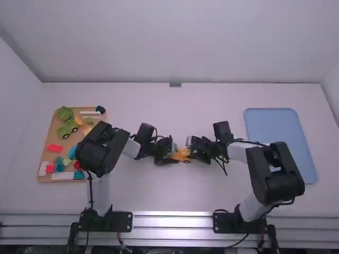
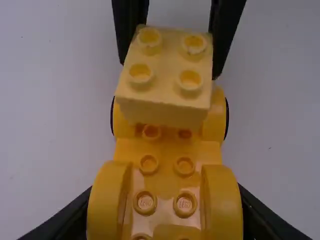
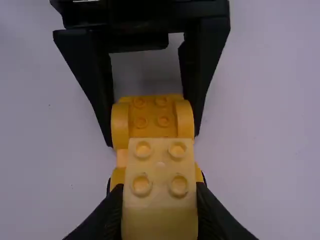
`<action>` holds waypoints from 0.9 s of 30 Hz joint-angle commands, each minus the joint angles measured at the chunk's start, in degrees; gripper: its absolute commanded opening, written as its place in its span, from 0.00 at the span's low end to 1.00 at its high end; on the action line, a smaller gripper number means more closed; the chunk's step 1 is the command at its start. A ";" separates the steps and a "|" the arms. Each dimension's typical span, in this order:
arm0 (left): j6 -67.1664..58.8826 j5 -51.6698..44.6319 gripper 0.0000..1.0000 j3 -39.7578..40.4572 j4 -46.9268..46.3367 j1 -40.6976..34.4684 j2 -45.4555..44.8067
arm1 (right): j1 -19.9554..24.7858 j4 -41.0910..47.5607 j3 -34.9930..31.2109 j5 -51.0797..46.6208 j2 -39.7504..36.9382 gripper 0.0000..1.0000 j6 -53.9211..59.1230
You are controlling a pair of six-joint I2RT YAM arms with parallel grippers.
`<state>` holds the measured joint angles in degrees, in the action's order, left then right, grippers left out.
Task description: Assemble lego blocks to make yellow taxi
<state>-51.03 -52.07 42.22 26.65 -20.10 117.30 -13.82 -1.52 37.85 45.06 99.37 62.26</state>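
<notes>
My left tool (image 1: pixel 174 154) is closed on the yellow car base (image 2: pixel 167 175), its fingers on either side of the end with the raised fenders. My right tool (image 1: pixel 193 148) grips the pale yellow block (image 3: pixel 160 165), studs up, over the base's other end; whether the two touch, I can't tell. All this sits between my arms, around the middle of the white table (image 1: pixel 169 193). Out to my left lies a wooden tray (image 1: pixel 51 138) with green pieces (image 1: pixel 66 129) and a red brick (image 1: pixel 54 148); out to my right, a blue tray (image 1: pixel 280 143).
</notes>
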 commanded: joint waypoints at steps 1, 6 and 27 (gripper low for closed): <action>1.64 4.55 0.49 -2.32 -1.95 -0.17 2.49 | 0.37 0.07 -0.28 1.90 1.60 0.11 0.81; 1.66 4.57 0.47 -1.84 -2.71 -0.17 2.49 | 0.96 0.31 0.07 2.25 1.46 0.13 1.44; 1.64 4.57 0.45 -0.98 -4.98 -0.15 2.49 | 1.14 0.59 0.11 0.09 3.28 0.53 2.05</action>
<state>-51.16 -52.58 43.18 24.21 -20.10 117.32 -12.75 -1.23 37.87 45.98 101.36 64.38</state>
